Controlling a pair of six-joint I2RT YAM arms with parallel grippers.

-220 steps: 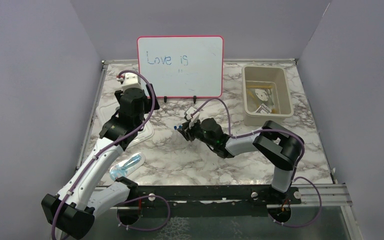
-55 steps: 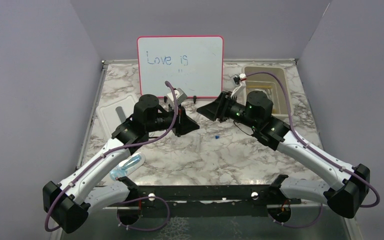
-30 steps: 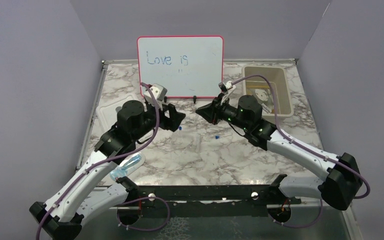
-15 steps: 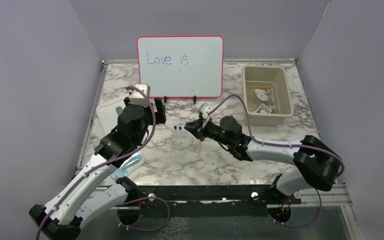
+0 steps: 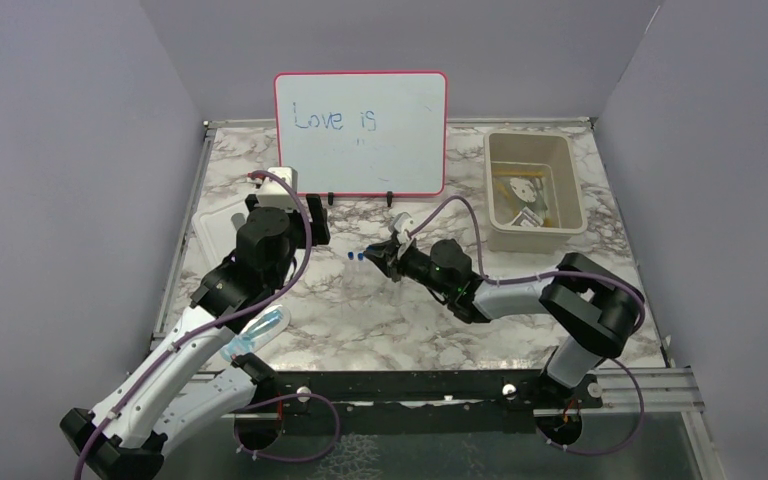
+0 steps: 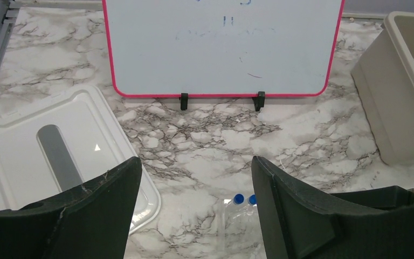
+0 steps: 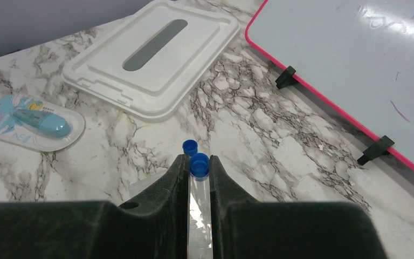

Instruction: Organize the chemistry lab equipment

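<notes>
**Right arm has a tube pinched, release looks like it's up next**

We're working on the little blue-capped tubes. The right end effector (image 7: 198,162) is clenched on one blue-capped tube (image 7: 199,202). The cap pokes out just past the fingertips, low over the marble surface (image 5: 390,310) in front of the whiteboard (image 5: 360,130). A second blue-capped tube (image 7: 190,145) stands just beside it; touching or not, we can't tell. We also can't tell whether the held tube is off the surface yet.

The left end effector (image 6: 195,164) hangs off to the left of that spot, released, with its fingers wide apart and nothing between them. The white lid (image 7: 194,48) lies flat over on that arm's side.

Our read: some gear already sits in the beige bin (image 5: 530,240) at the far right, but this tube probably stays here. The next move calls for a careful release here so the neighbour tube doesn't get dragged along. The risk as we see it is the slick tube slipping in that narrow pinch.
</notes>
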